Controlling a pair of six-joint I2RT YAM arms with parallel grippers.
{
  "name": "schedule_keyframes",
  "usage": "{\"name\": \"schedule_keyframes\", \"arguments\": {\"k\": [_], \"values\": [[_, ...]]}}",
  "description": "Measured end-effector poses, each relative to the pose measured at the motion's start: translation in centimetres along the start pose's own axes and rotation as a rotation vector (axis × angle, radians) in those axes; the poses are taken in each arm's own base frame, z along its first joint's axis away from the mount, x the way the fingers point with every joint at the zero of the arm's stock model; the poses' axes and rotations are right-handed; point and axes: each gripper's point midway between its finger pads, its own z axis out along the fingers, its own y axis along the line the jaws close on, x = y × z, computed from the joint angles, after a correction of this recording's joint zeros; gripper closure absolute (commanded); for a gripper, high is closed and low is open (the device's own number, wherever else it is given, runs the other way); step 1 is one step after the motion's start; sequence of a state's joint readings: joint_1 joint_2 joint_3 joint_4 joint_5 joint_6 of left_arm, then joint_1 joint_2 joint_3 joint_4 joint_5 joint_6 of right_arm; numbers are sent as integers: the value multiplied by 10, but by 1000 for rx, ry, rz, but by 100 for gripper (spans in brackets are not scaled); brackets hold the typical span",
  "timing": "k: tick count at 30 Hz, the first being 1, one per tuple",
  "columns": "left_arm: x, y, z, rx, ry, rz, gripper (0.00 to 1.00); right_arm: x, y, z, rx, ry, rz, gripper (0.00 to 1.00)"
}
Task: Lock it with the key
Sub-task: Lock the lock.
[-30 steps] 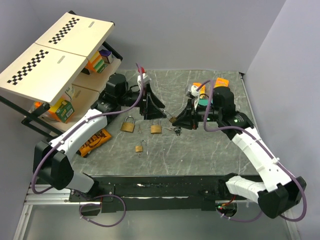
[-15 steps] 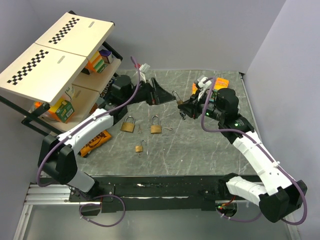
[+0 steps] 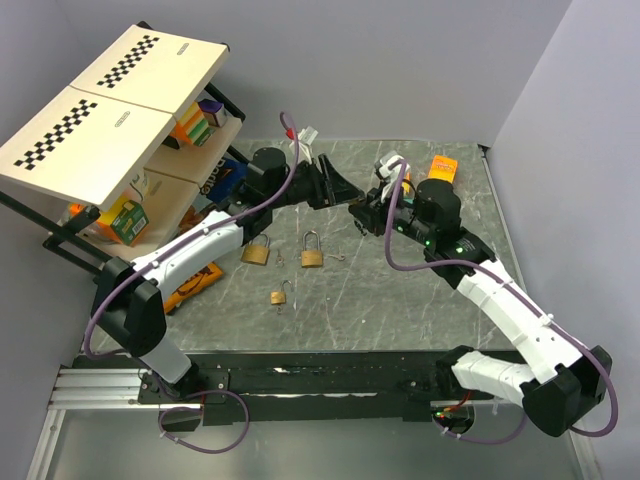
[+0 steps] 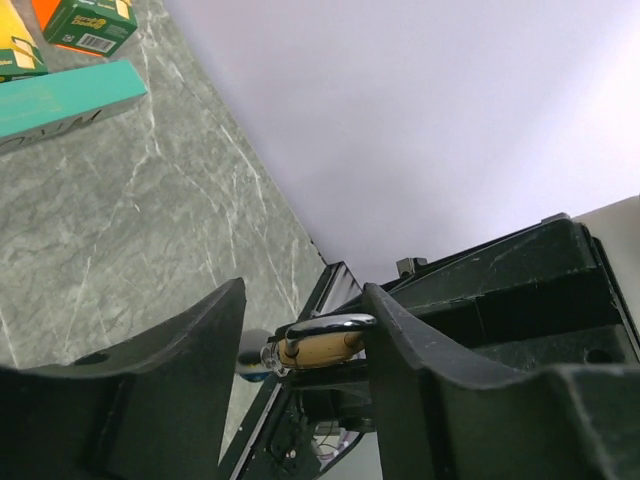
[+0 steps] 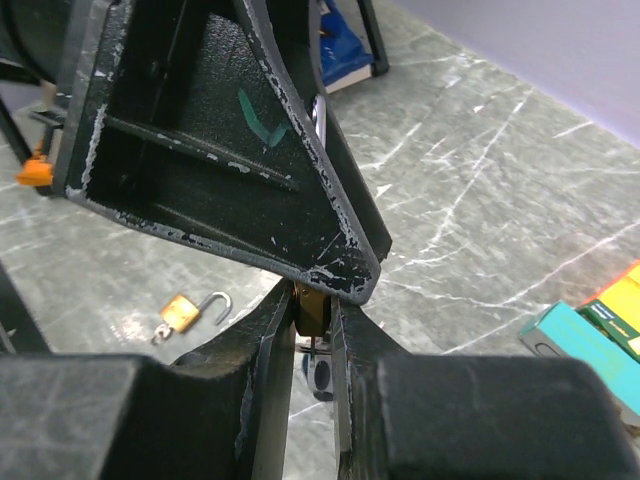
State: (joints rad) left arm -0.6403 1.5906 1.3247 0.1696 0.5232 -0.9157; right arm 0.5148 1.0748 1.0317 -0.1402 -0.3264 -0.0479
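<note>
Padlock (image 5: 312, 314), brass: clamped at tips of right gripper (image 5: 316, 300), jaws nearly closed. Key (image 5: 320, 376): dark, just below padlock, between same fingers; whether inserted, cannot tell. Left gripper (image 4: 305, 292): approx. half open, opp. side, padlock between its tips, against one finger. Farther down: spare lock (image 5: 182, 312), shackle open, on table (image 5: 480, 200).

Left hand (image 3: 348, 194) and right hand (image 3: 362, 212) nose to nose over the counter (image 3: 400, 300) at twelve o'clock! Down below, big padlock (image 3: 256, 250) at nine o'clock, second padlock (image 3: 312, 256) near centre, small padlock (image 3: 280, 296) at seven o'clock, shackle open
</note>
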Motion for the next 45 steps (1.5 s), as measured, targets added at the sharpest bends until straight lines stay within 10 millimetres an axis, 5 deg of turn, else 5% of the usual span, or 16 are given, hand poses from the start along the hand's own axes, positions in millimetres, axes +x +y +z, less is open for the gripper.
{"name": "schedule_keyframes", "arguments": {"k": [5,11,16,18,23,25,28,30,45], "values": [[0,4,1,-12,-3,-9,32,0,-5,4,51,0,-20,100],[-1,7,2,-17,-4,-19,43,2,-14,6,99,3,-27,100],[0,7,2,-15,-1,-21,41,4,-19,9,124,9,-26,100],[0,6,2,-11,-1,-20,50,2,-20,10,128,4,-27,100],[-1,2,2,6,0,-23,92,3,-21,11,134,4,-27,99],[-2,0,2,12,-1,-26,99,3,-21,11,135,3,-28,78],[-3,0,1,17,0,-26,99,1,-20,11,124,-1,-28,54],[-3,1,0,17,4,-28,99,1,-16,11,105,-3,-32,49],[-15,6,-14,18,9,-42,99,-2,6,-21,-23,-2,-134,54]]}}
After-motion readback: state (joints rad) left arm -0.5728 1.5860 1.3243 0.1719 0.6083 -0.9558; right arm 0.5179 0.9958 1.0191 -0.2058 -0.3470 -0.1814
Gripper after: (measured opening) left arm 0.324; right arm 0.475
